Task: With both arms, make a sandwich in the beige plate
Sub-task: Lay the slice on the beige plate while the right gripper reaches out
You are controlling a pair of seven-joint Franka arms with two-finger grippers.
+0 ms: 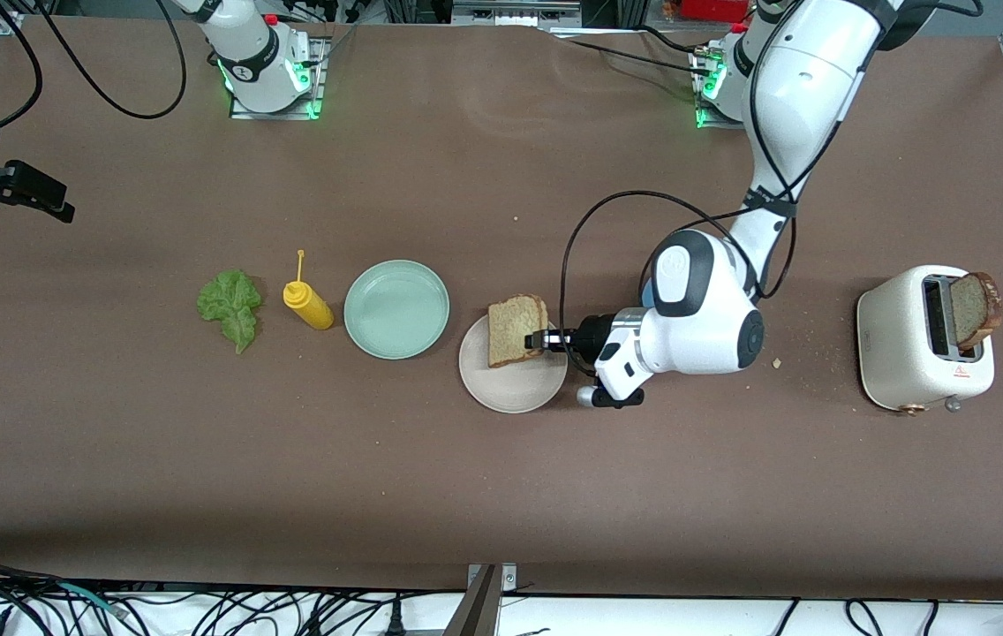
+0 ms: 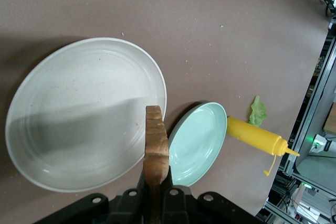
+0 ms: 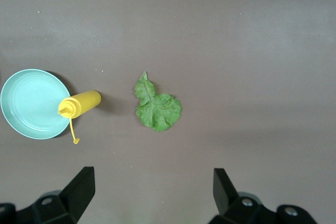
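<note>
My left gripper [image 1: 542, 340] [image 2: 156, 181] is shut on one edge of a tan bread slice [image 1: 516, 329] [image 2: 156, 140]. It holds the slice tilted over the beige plate [image 1: 510, 390] [image 2: 79, 114], above the part of the plate farther from the front camera. Nothing lies on the plate. The green lettuce leaf [image 1: 230, 305] [image 3: 156, 108] lies flat on the table toward the right arm's end. My right gripper [image 1: 56, 201] [image 3: 152, 177] hangs open and empty high above the table at that end, waiting. A second bread slice [image 1: 974, 307] stands in the toaster [image 1: 908, 344].
A mint-green plate [image 1: 396, 309] [image 2: 197, 142] [image 3: 29, 103] sits beside the beige plate, toward the right arm's end. A yellow squeeze bottle [image 1: 307, 303] [image 3: 81, 103] [image 2: 257, 136] lies between it and the lettuce. Crumbs dot the table near the toaster.
</note>
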